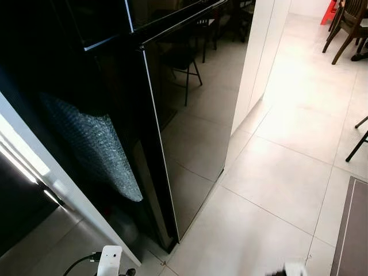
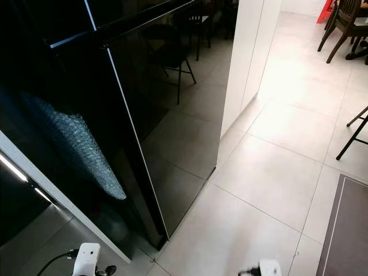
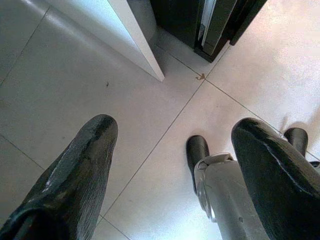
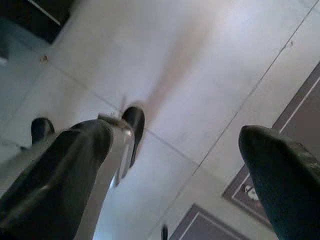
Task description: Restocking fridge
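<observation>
A tall black glossy fridge (image 1: pixel 190 115) stands before me on the left, its doors shut and mirroring the room. A sheet of bubble wrap (image 1: pixel 92 146) clings to its dark side low down. Both arms hang low, their white wrist parts (image 1: pixel 109 260) at the bottom edge of the eye views. My left gripper (image 3: pixel 175 127) points down at the tiled floor, open and holding nothing. My right gripper (image 4: pixel 175 132) hangs over the floor as well, open and holding nothing.
A white panel (image 1: pixel 57 190) runs along the fridge's left, and a white wall column (image 1: pixel 256 57) stands behind it. Pale tiled floor (image 1: pixel 276 184) stretches to the right. Wooden chairs (image 1: pixel 348 26) stand far right, a dark stool leg (image 1: pixel 357 144) and a grey mat (image 1: pixel 352 230) nearer.
</observation>
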